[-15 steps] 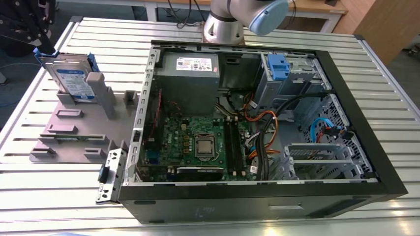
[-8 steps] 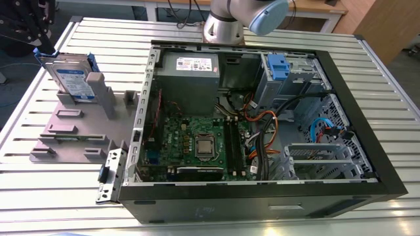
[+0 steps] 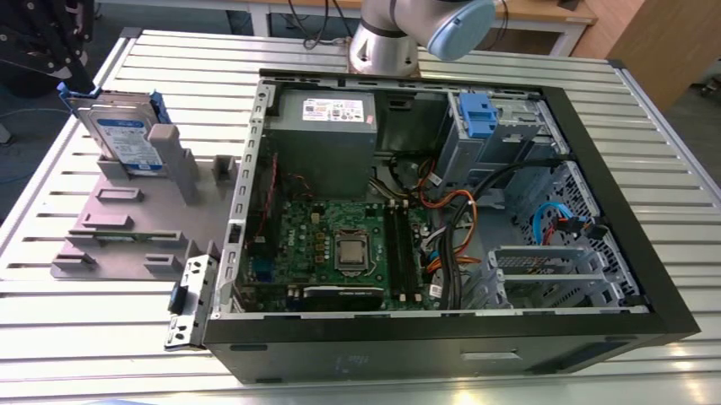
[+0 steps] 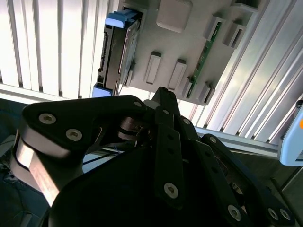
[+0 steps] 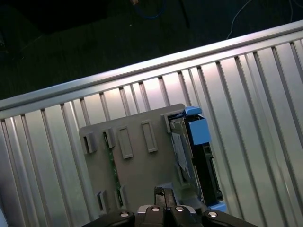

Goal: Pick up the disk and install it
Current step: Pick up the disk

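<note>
The disk (image 3: pixel 121 135) stands on edge in the grey slotted holder (image 3: pixel 124 228) at the exterior view's left, silver with a white-and-blue label and blue rails. Both wrist views look down on it from well above: the disk (image 4: pixel 118 52) (image 5: pixel 196 151) sits at one end of the holder (image 4: pixel 180 42) (image 5: pixel 137 175). My gripper (image 4: pixel 161 92) (image 5: pixel 164 191) hangs high over the holder, shut, with its black fingers pressed together and nothing between them. It is apart from the disk.
The open computer case (image 3: pixel 631 211) lies on the slatted metal table (image 3: pixel 67 337), right of the holder. A blue bracket (image 3: pixel 479 114) sits on the grey drive bay at the case's back. A motherboard, cables and the power supply are inside. The arm's base (image 3: pixel 389 46) stands behind the case.
</note>
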`<state>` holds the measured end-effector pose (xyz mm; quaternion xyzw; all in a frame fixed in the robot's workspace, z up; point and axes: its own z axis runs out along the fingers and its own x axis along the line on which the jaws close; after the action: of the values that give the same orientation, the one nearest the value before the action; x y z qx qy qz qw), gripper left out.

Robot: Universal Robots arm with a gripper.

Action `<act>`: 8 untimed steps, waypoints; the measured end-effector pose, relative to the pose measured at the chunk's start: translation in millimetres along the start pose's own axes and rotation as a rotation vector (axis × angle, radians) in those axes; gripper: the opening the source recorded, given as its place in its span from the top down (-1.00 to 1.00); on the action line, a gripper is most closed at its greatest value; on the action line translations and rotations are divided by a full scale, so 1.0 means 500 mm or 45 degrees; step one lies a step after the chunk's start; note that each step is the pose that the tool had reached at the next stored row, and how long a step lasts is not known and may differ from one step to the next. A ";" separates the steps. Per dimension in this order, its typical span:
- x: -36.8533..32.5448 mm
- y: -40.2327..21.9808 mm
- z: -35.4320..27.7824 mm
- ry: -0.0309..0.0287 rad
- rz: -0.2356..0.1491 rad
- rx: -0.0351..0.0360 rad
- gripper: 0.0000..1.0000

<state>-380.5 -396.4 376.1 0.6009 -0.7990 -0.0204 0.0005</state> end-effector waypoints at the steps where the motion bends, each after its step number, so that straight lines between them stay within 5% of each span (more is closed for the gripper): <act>1: 0.000 0.000 0.000 0.0002 -0.004 -0.0002 0.79; 8: 0.000 0.000 0.000 0.0014 -0.040 -0.0010 0.79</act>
<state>-380.5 -396.4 376.1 0.6135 -0.7895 -0.0204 0.0008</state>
